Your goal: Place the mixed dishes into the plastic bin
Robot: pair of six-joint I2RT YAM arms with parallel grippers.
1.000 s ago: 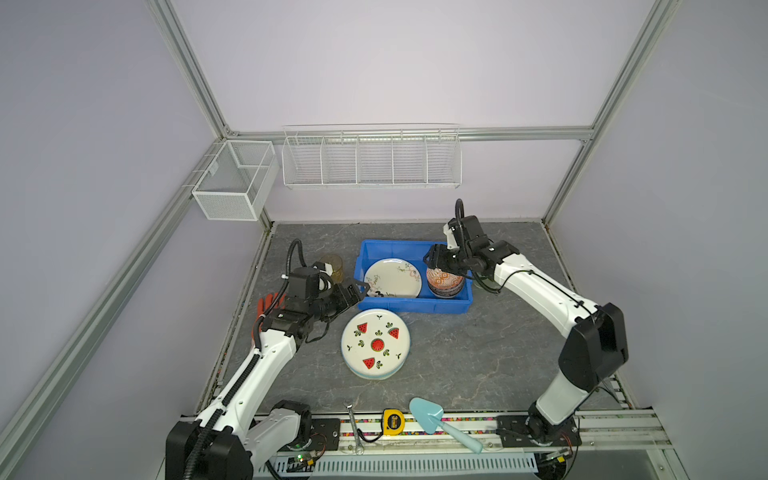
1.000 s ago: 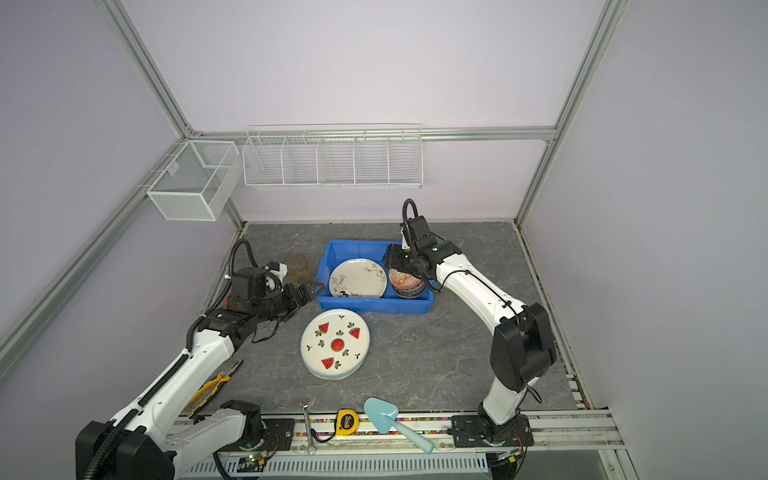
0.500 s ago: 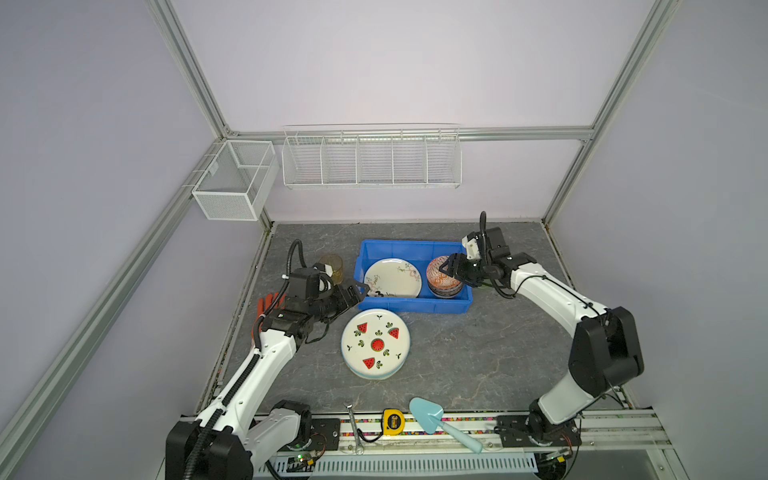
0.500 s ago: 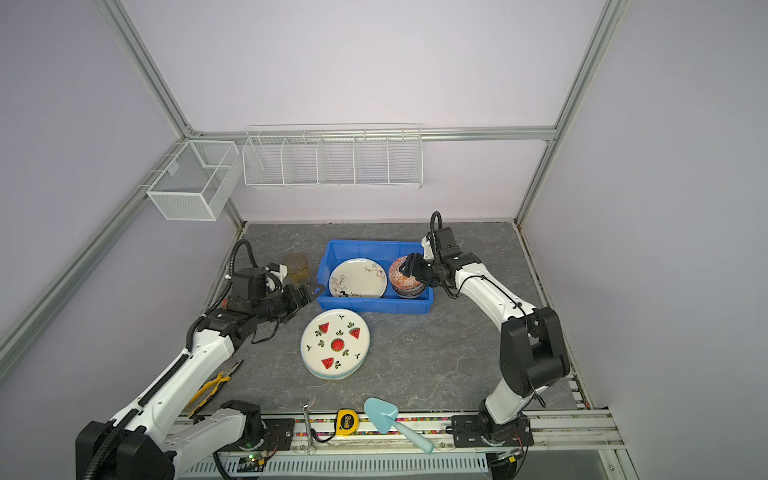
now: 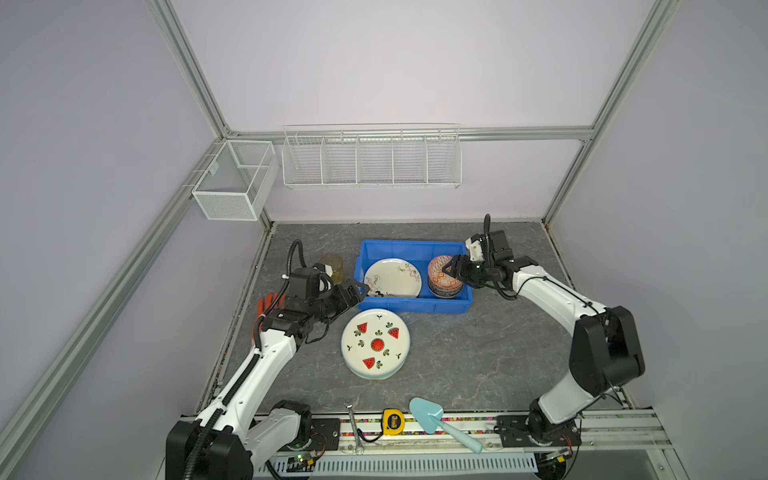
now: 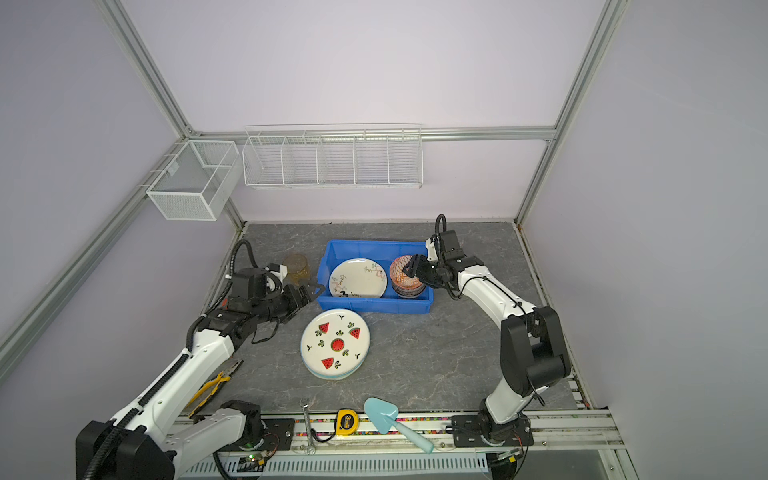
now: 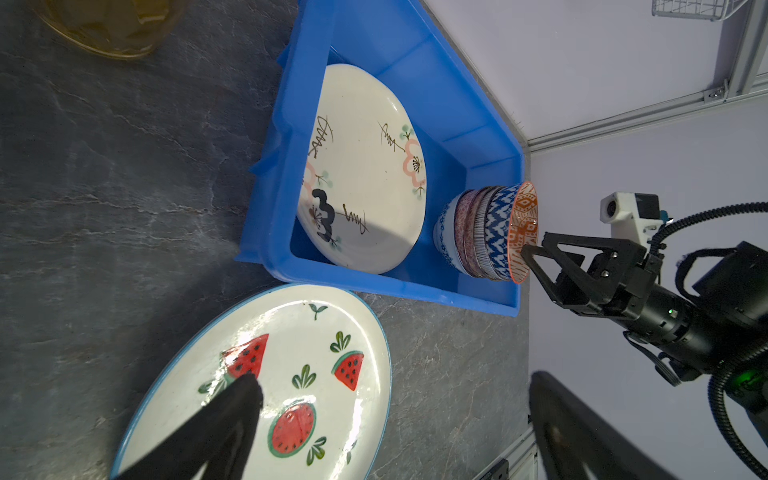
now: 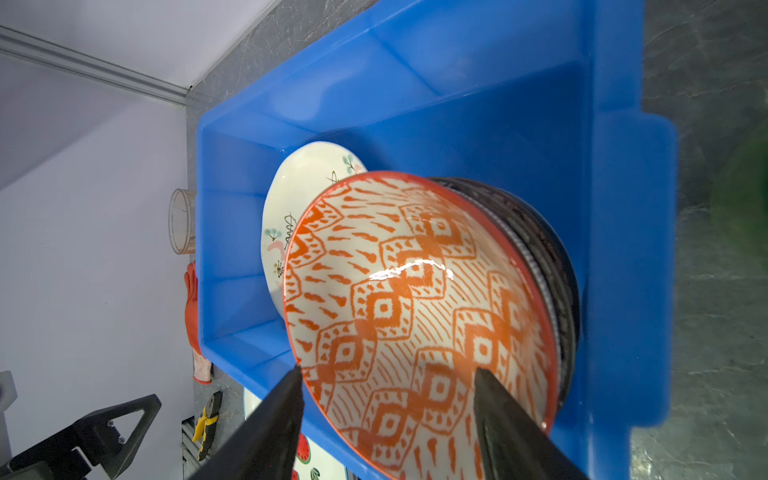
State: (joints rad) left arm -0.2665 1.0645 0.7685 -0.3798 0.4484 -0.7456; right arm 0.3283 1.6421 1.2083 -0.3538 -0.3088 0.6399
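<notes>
The blue plastic bin (image 5: 411, 243) (image 6: 374, 243) holds a cream floral plate (image 5: 392, 278) (image 7: 365, 178) and a stack of patterned bowls (image 5: 442, 274) (image 7: 490, 232), an orange-white bowl (image 8: 415, 291) on top. My right gripper (image 5: 449, 268) (image 8: 387, 370) hovers open just above that bowl's rim, gripping nothing. On the table in front of the bin lies the watermelon plate (image 5: 376, 344) (image 7: 291, 353). My left gripper (image 5: 360, 291) (image 7: 395, 380) hangs wide open over its far-left edge, beside the bin's front-left corner. An amber glass cup (image 5: 331, 266) stands left of the bin.
An orange glove (image 5: 266, 305) and yellow pliers (image 6: 216, 382) lie by the left arm. A light-blue trowel (image 5: 428, 415), tape measure (image 5: 392, 419) and wrench (image 5: 353, 424) sit at the front rail. White wire baskets (image 5: 370, 158) hang on the back wall.
My right gripper has drawn back to the right, from over the bowl stack to its right rim, jaws unchanged. The left arm has stayed still.
</notes>
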